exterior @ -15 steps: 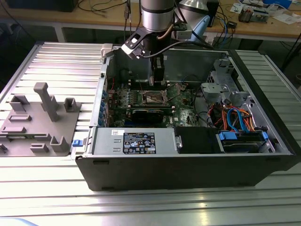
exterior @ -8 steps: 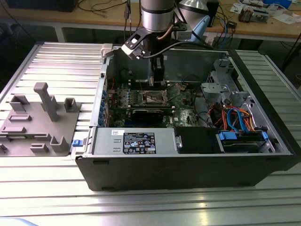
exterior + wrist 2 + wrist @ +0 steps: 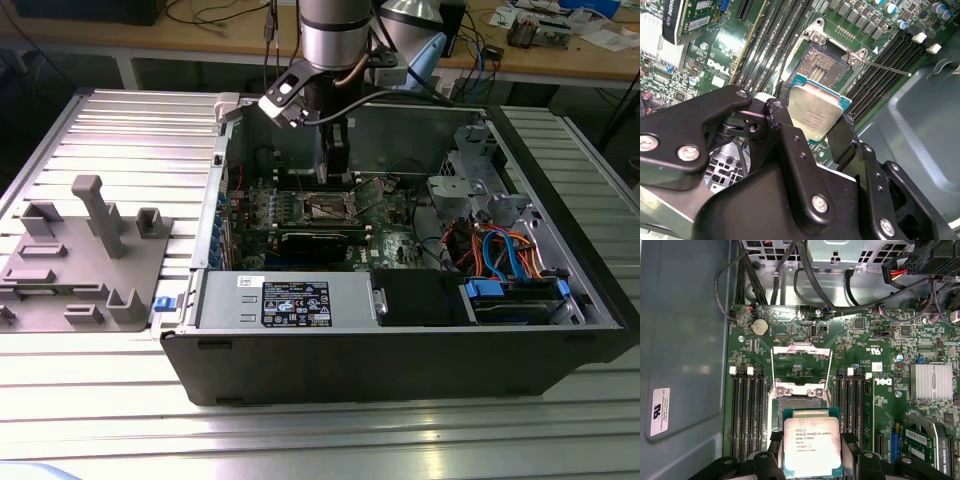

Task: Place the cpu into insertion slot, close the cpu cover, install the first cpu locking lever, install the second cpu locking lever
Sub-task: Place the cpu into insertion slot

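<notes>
Second wrist view gives me the clearest read: the gripper (image 3: 812, 125) is clamped on the cpu (image 3: 817, 111) by two opposite edges, metal top up. The chip hangs above the green board just beside the insertion slot (image 3: 822, 62), not yet over it (how high, I can't tell). In the first wrist view the slot (image 3: 799, 401) sits mid-board between the two banks of memory slots (image 3: 746, 405). The cpu cover (image 3: 801, 347) is swung up at the slot's far edge, so the contact field lies bare. A thin lever rod (image 3: 887, 68) juts from one slot corner, clear of the opening. In the exterior view the arm reaches into the open computer case (image 3: 400, 370), toward its far wall. To do this placement well, I'd say the chip must stay level with its edges square to the slot rim, then go straight down. Any sideways slide risks the contacts, and the fingers need clearance from the rim.
</notes>
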Robot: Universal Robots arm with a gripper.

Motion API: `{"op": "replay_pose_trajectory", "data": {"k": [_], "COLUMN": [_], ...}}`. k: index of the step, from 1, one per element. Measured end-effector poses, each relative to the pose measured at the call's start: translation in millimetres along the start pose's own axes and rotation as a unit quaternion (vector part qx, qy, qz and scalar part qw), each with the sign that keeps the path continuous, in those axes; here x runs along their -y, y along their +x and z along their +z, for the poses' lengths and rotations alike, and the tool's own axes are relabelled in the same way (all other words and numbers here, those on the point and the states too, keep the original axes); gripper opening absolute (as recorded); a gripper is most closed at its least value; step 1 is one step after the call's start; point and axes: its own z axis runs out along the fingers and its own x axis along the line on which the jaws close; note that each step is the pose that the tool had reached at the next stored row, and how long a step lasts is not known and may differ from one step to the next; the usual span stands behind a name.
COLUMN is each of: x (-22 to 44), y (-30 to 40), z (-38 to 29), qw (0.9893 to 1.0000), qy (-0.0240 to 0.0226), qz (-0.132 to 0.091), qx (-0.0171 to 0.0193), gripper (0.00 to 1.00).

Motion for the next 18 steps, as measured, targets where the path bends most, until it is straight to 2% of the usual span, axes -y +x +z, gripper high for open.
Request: {"op": "replay_pose_trajectory", "data": {"k": [18], "x": [-0.3], "y": [0.1], "z": [5.7], "qw": [1.0000], "qy": [0.0000], "qz": [0.000], "qx": [0.0000], "gripper": [0.55]}}
